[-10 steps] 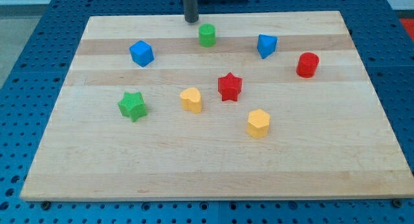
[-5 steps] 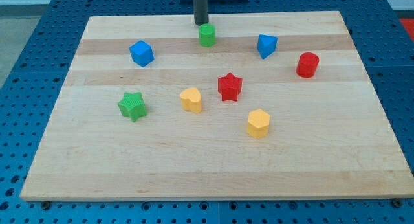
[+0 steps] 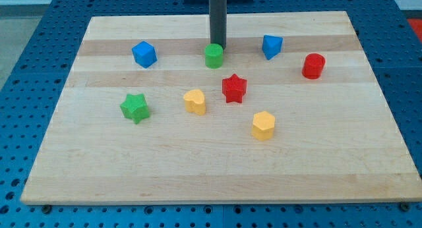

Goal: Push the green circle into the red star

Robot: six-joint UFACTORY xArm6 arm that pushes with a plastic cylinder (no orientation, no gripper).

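Now pushing: my tip (image 3: 217, 45) sits touching the top edge of the green circle (image 3: 213, 56), on its far side, a shade toward the view's right. No gripper on this rig, so no saying apart or together, just a plain rod. Green circle rests in the upper middle of the counter (image 3: 369, 155), with the red star (image 3: 233, 88) near, below and slightly to the view's right.

Best bet, judging from the layout: shift contact a touch to the view's left on the circle's top edge, then drive down and slightly right, straight along the line to the star. Pushing from the right-hand shoulder risks sending the circle off to the left, toward the yellow block (image 3: 194, 101) beside the star. Slow and centred keeps a round block from rolling off the tip.

Room looks generous. Lane between circle and star lies bare. Blue cube (image 3: 144, 54) well apart to the left, blue block (image 3: 271, 46) and red cylinder (image 3: 313, 66) off to the right, green star (image 3: 134, 107) and the lower yellow block (image 3: 262, 125) out of the path. Counter edges well apart from this move; top edge behind the tip, no threat.
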